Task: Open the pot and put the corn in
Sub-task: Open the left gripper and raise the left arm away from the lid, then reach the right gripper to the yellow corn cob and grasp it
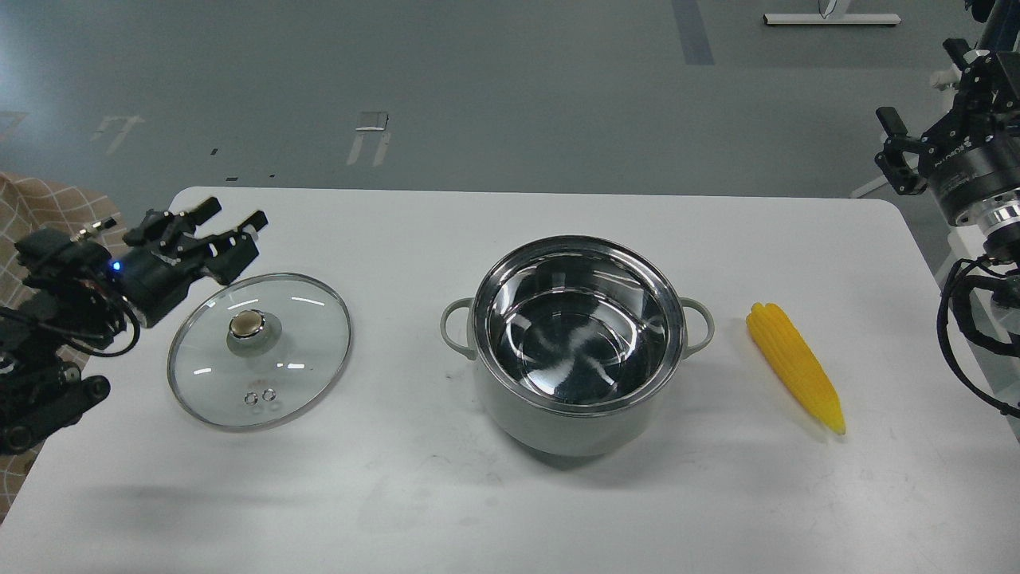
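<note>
The pot (558, 422) stands uncovered in the middle of the white table, its shiny steel inside empty, with a loop handle on each side. The corn (797, 367) lies flat on the table just right of the pot, pointed end toward me. The glass lid (303, 351) with its gold knob lies flat on the table to the left of the pot. My left gripper (229, 219) hovers open and empty high above the table near the lid's far left edge. My right gripper (894, 148) is open and empty, raised beyond the table's right edge, well above and right of the corn.
The table (478, 510) has rounded corners and its right edge runs close to the corn. A checked cloth (32, 207) lies off the left edge. Grey floor lies behind, with a white stand base (833, 19) at the far back.
</note>
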